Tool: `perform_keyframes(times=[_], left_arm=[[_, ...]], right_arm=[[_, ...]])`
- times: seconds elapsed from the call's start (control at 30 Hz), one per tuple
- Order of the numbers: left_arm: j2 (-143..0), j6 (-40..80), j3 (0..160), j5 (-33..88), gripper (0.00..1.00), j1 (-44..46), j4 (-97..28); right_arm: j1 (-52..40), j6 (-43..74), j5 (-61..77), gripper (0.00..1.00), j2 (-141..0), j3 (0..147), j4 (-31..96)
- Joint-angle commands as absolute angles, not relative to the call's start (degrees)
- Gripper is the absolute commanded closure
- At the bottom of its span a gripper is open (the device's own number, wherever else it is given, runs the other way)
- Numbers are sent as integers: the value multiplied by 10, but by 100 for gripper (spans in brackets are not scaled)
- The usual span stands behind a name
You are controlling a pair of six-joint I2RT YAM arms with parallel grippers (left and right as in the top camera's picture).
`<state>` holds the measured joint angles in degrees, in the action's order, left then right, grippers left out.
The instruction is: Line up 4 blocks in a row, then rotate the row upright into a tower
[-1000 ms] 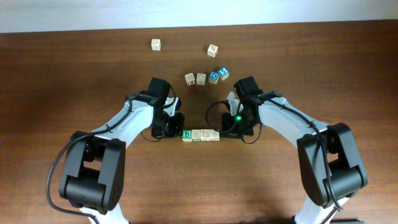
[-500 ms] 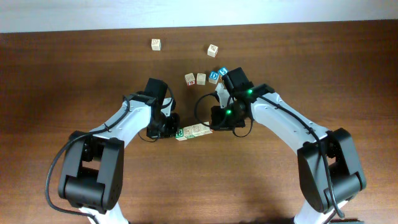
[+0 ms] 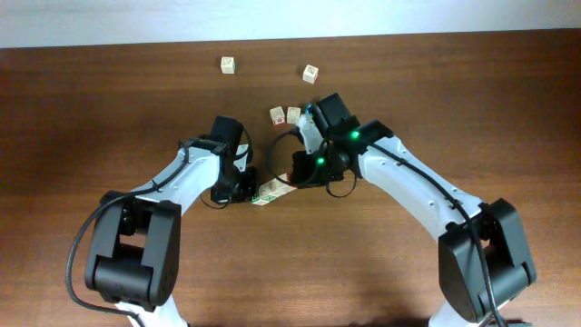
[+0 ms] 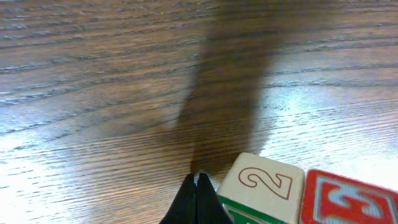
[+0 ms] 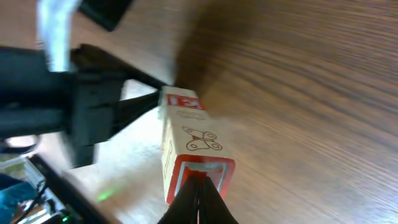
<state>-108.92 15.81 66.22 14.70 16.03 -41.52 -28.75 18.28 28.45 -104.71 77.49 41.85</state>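
The blocks form a short, tilted row between my two grippers, its right end raised off the table. My left gripper is shut, its tip beside the row's left end. The left wrist view shows the shut left gripper next to a green-edged cube with a "2" face, with a red-faced cube after it. My right gripper is shut and empty. In the right wrist view this right gripper presses against the red-framed end face of the row.
Two pale letter cubes sit apart near the table's far edge. A pair of other cubes rests just behind the right arm's wrist. The left arm's black fingers show at the row's left end.
My right gripper has swept up and to the left, pushing the row's right end. The row has turned from level to tilted and slid left. The left gripper has barely moved.
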Motion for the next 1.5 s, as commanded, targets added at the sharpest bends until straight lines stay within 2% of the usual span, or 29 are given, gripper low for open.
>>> perform_keyframes(times=[0.0,0.37,0.7,0.97,1.17,1.3,1.47], left_arm=[[-1090,157,668,266,100,183,-405],[-1090,157,668,241,100,179,-405],[-1089,140,724,185,100,49,-436],[-1090,140,733,160,100,29,-435],[-1089,140,733,160,100,29,-435],[-1089,140,733,160,100,29,-435],[-1089,140,733,160,100,29,-431]], right_arm=[[-327,189,323,95,-1061,772,409],[-334,202,302,95,-1062,772,398],[-334,204,297,96,-1062,772,394],[-334,204,300,95,-1062,774,385],[-334,204,311,90,-1062,798,392],[-334,198,317,82,-1062,813,404],[-334,189,317,79,-1062,844,418]])
